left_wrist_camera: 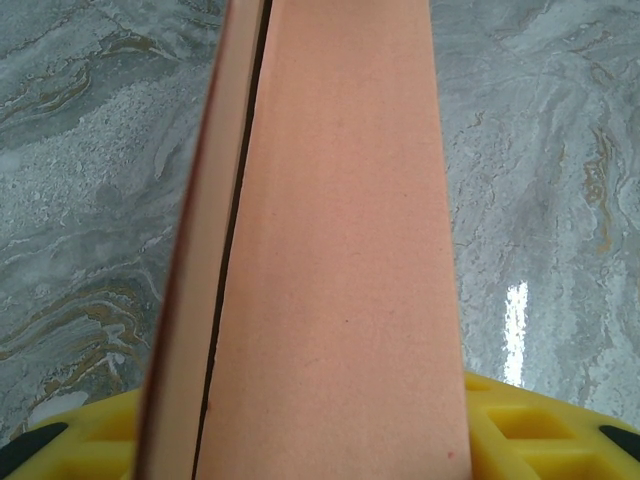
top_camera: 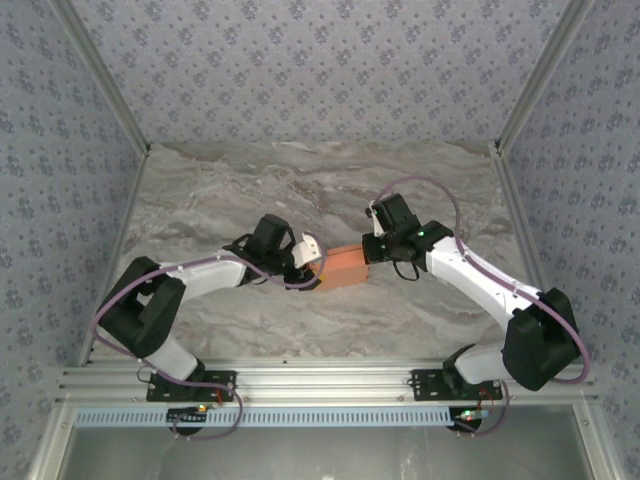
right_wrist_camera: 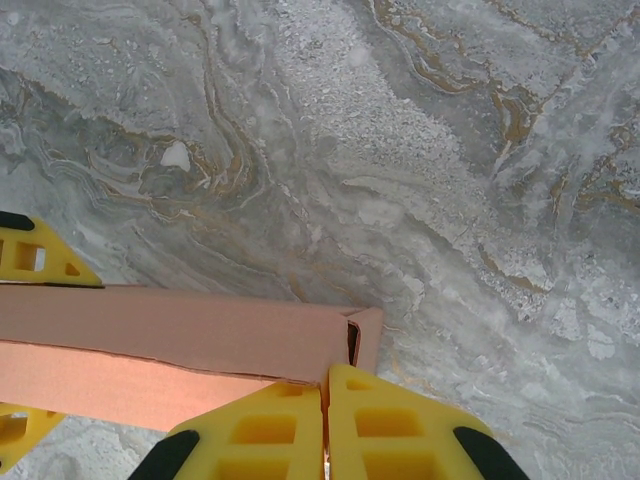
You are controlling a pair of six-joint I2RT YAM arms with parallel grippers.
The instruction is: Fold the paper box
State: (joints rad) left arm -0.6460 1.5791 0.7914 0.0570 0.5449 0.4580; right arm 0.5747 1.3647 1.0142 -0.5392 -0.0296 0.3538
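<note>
The paper box [top_camera: 343, 266] is salmon-orange card, partly folded and held just above the marble table between both arms. My left gripper [top_camera: 312, 262] is shut on its left end. In the left wrist view the box [left_wrist_camera: 330, 250] runs straight away from the camera with a dark seam along its left side, and a yellow finger [left_wrist_camera: 515, 425] shows beside it. My right gripper [right_wrist_camera: 325, 385] is shut on a thin flap at the box's [right_wrist_camera: 180, 330] right end, next to an open corner gap. The left gripper's yellow fingers [right_wrist_camera: 35, 255] clasp the far end there.
The grey marble table [top_camera: 320, 180] is bare behind and around the box. Patterned walls stand on three sides. An aluminium rail [top_camera: 320, 385] with both arm bases runs along the near edge.
</note>
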